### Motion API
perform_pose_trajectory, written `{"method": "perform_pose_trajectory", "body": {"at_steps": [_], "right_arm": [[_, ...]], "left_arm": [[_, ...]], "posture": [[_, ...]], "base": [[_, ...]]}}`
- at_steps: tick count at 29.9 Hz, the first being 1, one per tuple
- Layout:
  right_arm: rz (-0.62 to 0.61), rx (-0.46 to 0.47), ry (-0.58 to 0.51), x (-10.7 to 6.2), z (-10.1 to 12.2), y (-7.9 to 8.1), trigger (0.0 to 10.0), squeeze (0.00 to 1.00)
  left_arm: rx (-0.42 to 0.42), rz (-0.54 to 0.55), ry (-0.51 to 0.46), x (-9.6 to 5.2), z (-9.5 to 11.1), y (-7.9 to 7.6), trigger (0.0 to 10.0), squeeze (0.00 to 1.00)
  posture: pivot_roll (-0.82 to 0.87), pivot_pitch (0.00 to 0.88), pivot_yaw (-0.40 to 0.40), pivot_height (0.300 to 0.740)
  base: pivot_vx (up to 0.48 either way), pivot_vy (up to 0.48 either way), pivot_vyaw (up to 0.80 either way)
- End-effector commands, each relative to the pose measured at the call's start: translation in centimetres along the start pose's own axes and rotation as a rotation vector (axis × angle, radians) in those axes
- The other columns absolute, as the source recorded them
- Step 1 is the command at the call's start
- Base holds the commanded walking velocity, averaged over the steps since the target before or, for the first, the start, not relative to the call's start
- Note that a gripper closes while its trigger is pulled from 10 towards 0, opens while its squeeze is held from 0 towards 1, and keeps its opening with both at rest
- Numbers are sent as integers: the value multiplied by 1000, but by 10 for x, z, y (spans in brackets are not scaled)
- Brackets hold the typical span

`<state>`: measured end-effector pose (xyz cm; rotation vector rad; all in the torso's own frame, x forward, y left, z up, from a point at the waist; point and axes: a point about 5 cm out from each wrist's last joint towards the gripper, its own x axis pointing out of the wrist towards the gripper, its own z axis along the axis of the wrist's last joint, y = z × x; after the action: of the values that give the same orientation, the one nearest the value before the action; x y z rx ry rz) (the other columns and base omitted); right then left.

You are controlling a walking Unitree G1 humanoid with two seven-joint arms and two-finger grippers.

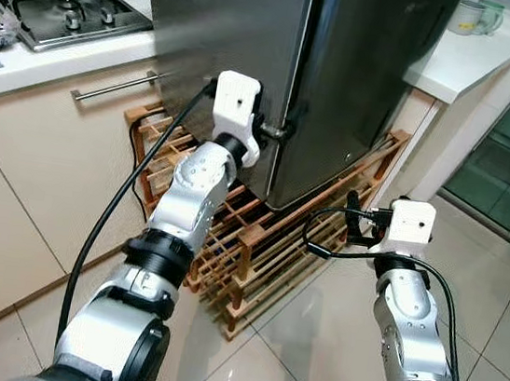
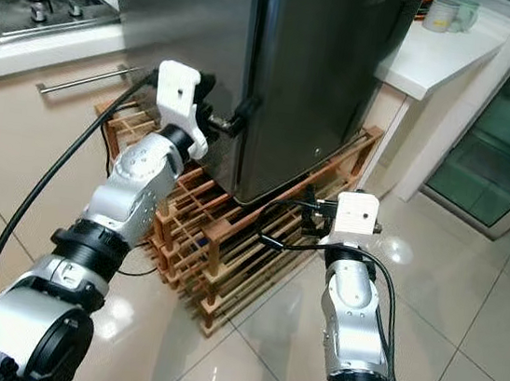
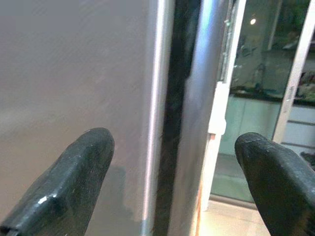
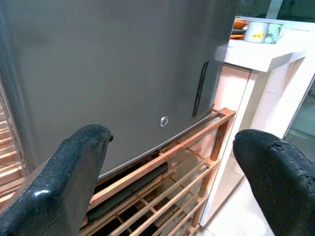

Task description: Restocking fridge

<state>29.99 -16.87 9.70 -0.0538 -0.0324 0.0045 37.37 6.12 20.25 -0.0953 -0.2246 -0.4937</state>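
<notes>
Left gripper raised, right gripper low, before the closed tall dark stainless-steel fridge.

The fridge top is cut off, and no brand or writing is legible on it. It stands on a low slatted wooden rack beside the white table carrying two pale mugs. The left gripper is at the door seam, jaws spread wide, empty. The right gripper is lower, near the fridge's bottom corner, jaws wide, empty.
</notes>
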Motion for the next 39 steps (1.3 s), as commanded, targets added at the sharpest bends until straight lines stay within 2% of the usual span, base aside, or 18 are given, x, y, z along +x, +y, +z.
{"method": "perform_pose_trajectory", "body": {"at_steps": [1,7,9,12,18,22,28,39], "right_arm": [[-14,-2,-21,0,4,-2,10000,0],[-13,-1,-29,1,6,-1,10000,0],[-14,-2,-33,2,6,-1,10000,0],[-14,-1,-32,2,6,-1,10000,0],[-14,1,-26,0,4,0,10000,0],[4,3,-22,1,3,5,10000,0],[15,-5,-26,2,4,5,10000,0],[12,-18,-32,0,6,2,10000,0]], "left_arm": [[-19,-26,3,4,1,-3,10000,0],[-2,2,40,7,-4,6,10000,0],[-25,43,74,8,-10,12,10000,0],[-32,46,90,6,-15,14,10000,0],[-60,26,66,5,-14,15,10000,0],[-72,-30,26,9,-9,7,10000,0],[-60,-73,22,17,-5,-5,10000,0],[-42,-77,62,32,-1,-20,10000,0]], "posture": [[-154,0,41,740],[-162,0,53,740],[-162,0,58,740],[-164,0,59,740],[-159,0,56,740],[-157,0,53,740],[-167,0,49,740],[-198,0,63,740]], "base": [[0,0,0],[0,0,0],[0,0,0],[0,0,0],[0,0,0],[0,0,0],[0,0,0],[0,0,0]]}}
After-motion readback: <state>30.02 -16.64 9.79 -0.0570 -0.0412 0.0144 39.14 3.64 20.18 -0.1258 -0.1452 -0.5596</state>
